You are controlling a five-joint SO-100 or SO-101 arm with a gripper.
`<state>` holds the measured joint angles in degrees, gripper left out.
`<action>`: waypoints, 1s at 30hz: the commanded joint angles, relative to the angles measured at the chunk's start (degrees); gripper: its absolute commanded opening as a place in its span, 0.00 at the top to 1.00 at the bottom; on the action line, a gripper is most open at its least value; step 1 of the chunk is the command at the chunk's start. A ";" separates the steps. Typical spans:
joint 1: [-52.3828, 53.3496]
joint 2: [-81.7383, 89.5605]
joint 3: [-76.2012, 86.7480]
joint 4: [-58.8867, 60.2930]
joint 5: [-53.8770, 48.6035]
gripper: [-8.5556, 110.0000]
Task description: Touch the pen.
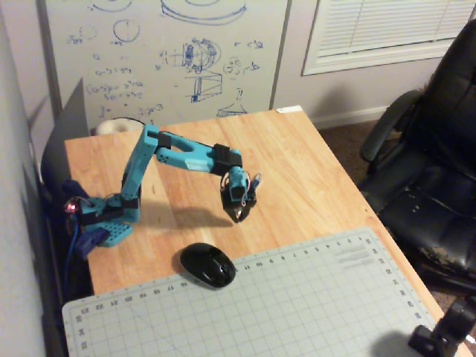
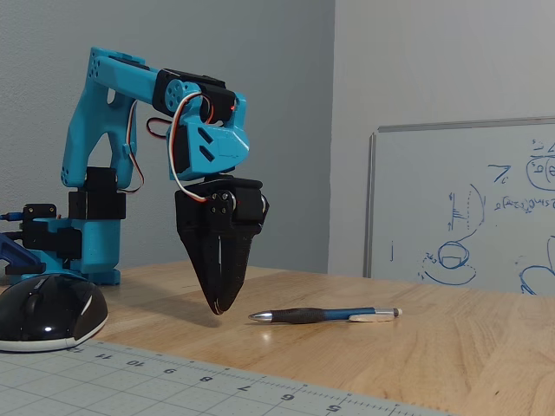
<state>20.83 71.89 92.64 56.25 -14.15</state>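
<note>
From my station, I see the blue arm [image 1: 160, 152] bent over the wooden bench [image 1: 312, 171], with its dark tool [image 2: 218, 308] pointing straight down; in the low fixed view the two fingers [image 2: 208, 260] meet at their tips, clenched on nothing, and the tip hangs just above the wood. The pen [image 2: 325, 315] lies flat on the bench just to the right of the tool in that view, its silvery tip aimed toward the tool and a small gap left between them; its pale clip is at its far end. In the high fixed view I cannot make the pen out beside the tool [image 1: 238, 216]. A black mouse [image 1: 207, 265] rests at the edge of the gridded cutting mat [image 1: 297, 305], near the arm's base. A whiteboard [image 1: 171, 52] with blue sketches stands behind the bench, and a black office chair [image 1: 431, 163] sits off to the right.
</note>
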 commanded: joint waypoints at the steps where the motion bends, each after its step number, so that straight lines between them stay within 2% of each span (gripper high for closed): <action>1: -21.71 117.33 87.45 7.91 7.38 0.92; 7: -26.37 117.42 87.45 7.91 11.60 0.92; 30: -26.46 117.95 86.57 6.94 11.43 0.92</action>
<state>-5.45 189.58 180.79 64.42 -3.34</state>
